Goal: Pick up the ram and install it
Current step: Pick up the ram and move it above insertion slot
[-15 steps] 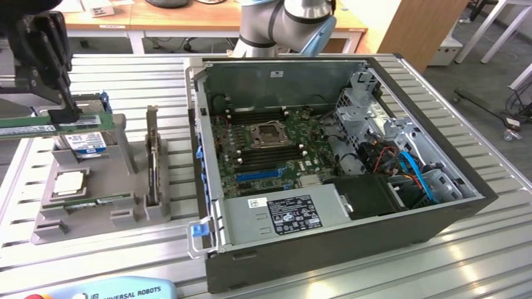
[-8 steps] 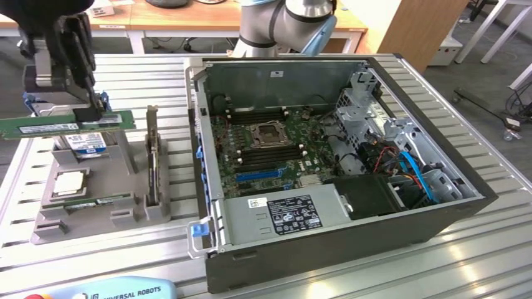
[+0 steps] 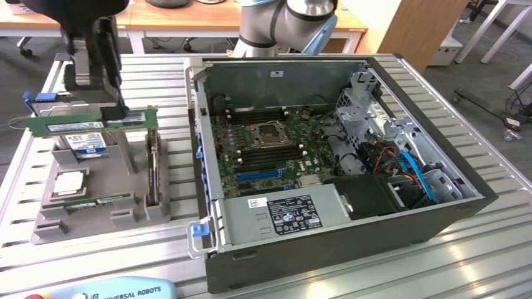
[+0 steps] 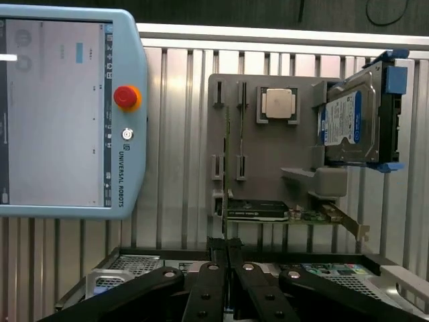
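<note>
A table of ribbed aluminium slats point(image 3: 482, 249) fills the scene, with wooden desks behind it.

At the exterior view's left, the arm's black gripper point(image 3: 116, 114) hangs above a grey plastic parts holder point(image 3: 50, 227). Its jaws are pressed together on the ram point(image 3: 75, 123), a thin, long green circuit-board stick with small black chips. They pinch it near 1 end. The ram is level, lifted clear of the holder, with most of its length reaching toward the exterior view's left.

Below it in the holder are a silver hard drive with a blue label point(image 3: 83, 142), a square silver processor chip point(image 3: 71, 180) and a 2nd green stick standing on its long edge. The wrist view looks down past the closed fingertips point(image 4: 226, 247) onto this holder and a pale blue teach pendant with a red stop button point(image 4: 67, 107).

Further right stands the open black computer case point(image 3: 332, 249). Its green motherboard point(image 3: 249, 156) lies face up, with long black memory slots point(image 3: 249, 115) on either side of the processor socket point(image 3: 268, 132).

The pick looks done and the install has not begun, since the ram is well apart from the case. As I judge it, installing calls for lining the stick's long edge up with 1 free slot and pressing it straight in, clear of the case wall.
</note>
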Robot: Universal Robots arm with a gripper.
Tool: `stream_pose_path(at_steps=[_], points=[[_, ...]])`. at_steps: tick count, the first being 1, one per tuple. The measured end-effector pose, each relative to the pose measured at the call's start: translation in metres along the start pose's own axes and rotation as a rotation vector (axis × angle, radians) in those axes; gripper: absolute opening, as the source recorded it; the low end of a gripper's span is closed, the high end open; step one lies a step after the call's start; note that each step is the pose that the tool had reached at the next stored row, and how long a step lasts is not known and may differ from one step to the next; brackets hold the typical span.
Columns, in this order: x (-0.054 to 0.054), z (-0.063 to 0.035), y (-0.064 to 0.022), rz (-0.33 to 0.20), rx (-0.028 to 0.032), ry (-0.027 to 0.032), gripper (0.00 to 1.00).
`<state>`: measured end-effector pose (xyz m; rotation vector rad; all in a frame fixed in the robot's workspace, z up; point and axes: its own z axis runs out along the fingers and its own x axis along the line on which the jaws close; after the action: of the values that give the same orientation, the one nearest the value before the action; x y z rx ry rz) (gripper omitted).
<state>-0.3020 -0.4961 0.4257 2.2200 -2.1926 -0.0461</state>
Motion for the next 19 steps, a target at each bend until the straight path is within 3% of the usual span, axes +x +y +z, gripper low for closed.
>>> stream_pose_path(at_steps=[3,5,6,19], points=[[0.000,-0.0004,-0.0102,0.000,-0.0001,0.0001,0.12],[0.000,-0.0014,-0.0410,0.000,0.0000,0.0000,0.12],[0.001,-0.0018,-0.0482,0.000,-0.0001,0.0000,0.12],[0.001,-0.0030,-0.0838,0.000,-0.0001,-0.0004,0.12]])
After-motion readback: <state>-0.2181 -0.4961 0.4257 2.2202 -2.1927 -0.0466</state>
